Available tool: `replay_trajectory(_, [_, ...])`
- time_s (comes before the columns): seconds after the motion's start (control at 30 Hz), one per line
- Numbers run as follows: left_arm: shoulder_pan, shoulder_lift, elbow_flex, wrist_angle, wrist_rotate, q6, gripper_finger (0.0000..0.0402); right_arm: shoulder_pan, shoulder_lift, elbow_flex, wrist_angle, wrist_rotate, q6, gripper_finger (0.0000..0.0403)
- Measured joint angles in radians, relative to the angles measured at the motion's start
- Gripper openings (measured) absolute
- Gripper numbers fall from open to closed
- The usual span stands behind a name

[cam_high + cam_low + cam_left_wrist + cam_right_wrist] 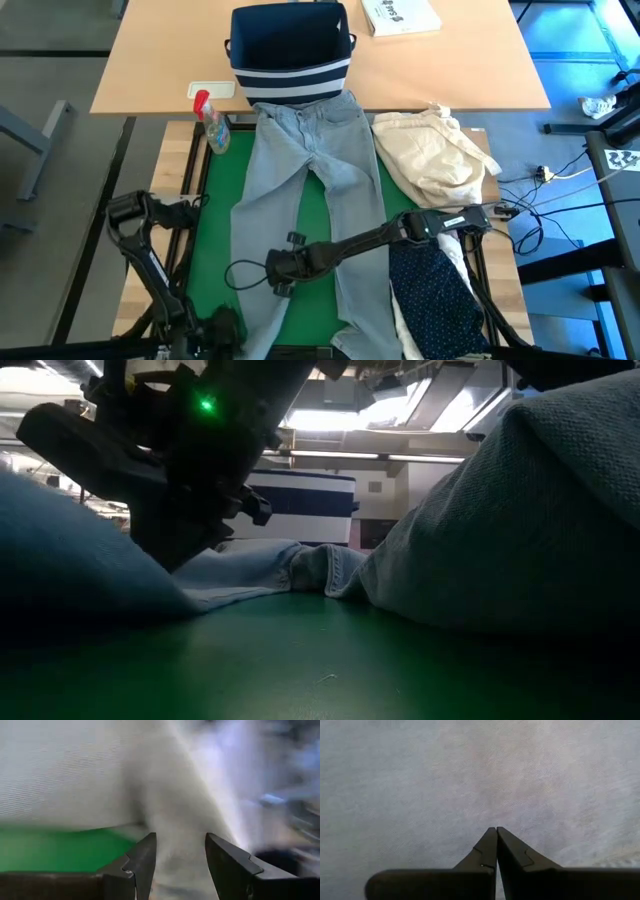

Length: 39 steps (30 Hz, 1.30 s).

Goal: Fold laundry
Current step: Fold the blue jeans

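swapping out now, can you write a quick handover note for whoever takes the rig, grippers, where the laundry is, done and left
Right gripper: jaws shut, reaching across onto the left leg of the light grey jeans; whether it pinches any cloth cannot be told.
Left gripper: jaws open, nothing between them, low at the near left of the green mat, by the jeans' hem.
Jeans lie flat and unfolded on the mat, waistband towards the navy striped bin.
Navy white-dotted shirt is piled at the near right, white fabric showing under it.
Done: jeans spread out.
Left: fold the jeans, then the other garments.
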Motion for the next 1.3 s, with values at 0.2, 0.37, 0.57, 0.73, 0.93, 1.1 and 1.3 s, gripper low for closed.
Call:
replay_trajectory(0.2, [0.051, -0.019, 0.000, 0.057, 0.276, 0.267, 0.0162, -0.006, 0.000, 0.000, 0.002, 0.000, -0.002, 0.0010])
replay_trajectory(0.37, [0.036, -0.076, 0.001, -0.046, 0.341, 0.221, 0.0162, -0.006, 0.000, 0.000, 0.002, 0.000, -0.021, 0.0010])
replay_trajectory(0.57, [-0.068, -0.071, -0.011, -0.360, 0.049, -0.300, 0.0162, -0.004, 0.000, 0.000, 0.002, -0.001, 0.006, 0.0010])
replay_trajectory(0.73, [-0.067, 0.009, -0.088, -0.232, 0.040, -0.388, 0.0162, -0.004, 0.000, 0.000, 0.007, 0.000, 0.008, 0.0010])
replay_trajectory(0.93, [-0.020, 0.037, -0.091, -0.161, -0.103, -0.111, 0.0162, -0.004, 0.010, 0.000, 0.039, -0.004, 0.005, 0.0010])
replay_trajectory(1.1, [0.079, 0.019, -0.087, -0.187, -0.119, 0.140, 0.0162, -0.003, 0.033, 0.000, 0.060, -0.072, 0.008, 0.0010])
replay_trajectory(1.3, [0.168, -0.218, -0.038, -0.292, 0.010, 0.400, 0.0162, 0.009, 0.045, 0.002, 0.109, -0.070, 0.009, 0.0010])
